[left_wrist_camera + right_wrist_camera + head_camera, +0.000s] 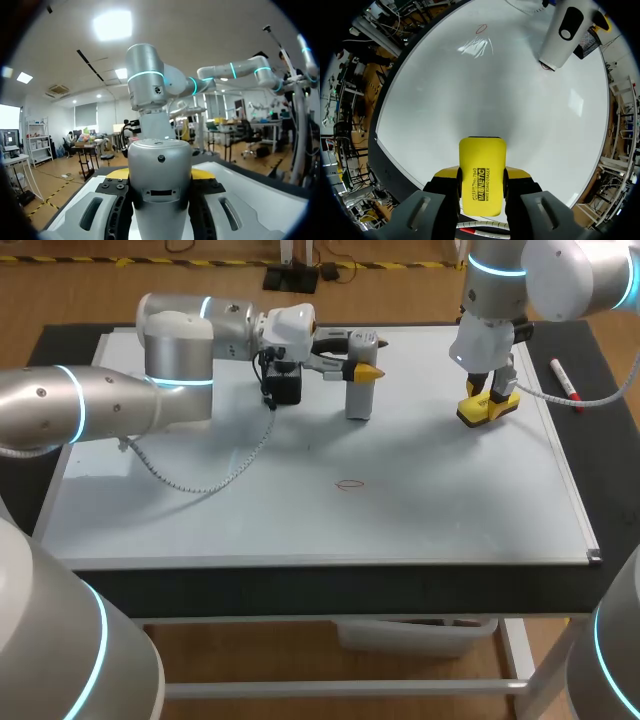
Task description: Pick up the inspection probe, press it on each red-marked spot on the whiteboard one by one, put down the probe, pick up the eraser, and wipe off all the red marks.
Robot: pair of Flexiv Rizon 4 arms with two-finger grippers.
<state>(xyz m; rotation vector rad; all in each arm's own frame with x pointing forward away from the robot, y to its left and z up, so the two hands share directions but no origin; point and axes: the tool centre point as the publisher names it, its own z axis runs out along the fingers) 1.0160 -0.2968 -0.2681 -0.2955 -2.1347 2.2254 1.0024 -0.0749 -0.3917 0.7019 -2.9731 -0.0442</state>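
Note:
The inspection probe (360, 398), a silver cylinder, stands upright on the whiteboard (430, 490) at the back middle. My left gripper (365, 371) is shut on its upper part, coming in from the left. In the left wrist view the probe (160, 185) fills the gap between the fingers, and a yellow tip (204, 173) shows behind it. My right gripper (488, 405) is shut on the yellow eraser (490, 410), which is held above the board at the back right. The right wrist view shows the eraser (481, 182) between the fingers, the probe (565, 35) ahead, and a small red mark (480, 28) beyond. The red mark (350, 483) lies mid-board.
A red marker pen (566, 380) lies on the black table (610, 440) just past the whiteboard's right edge. My left arm's cable (215, 475) hangs down onto the board's left half.

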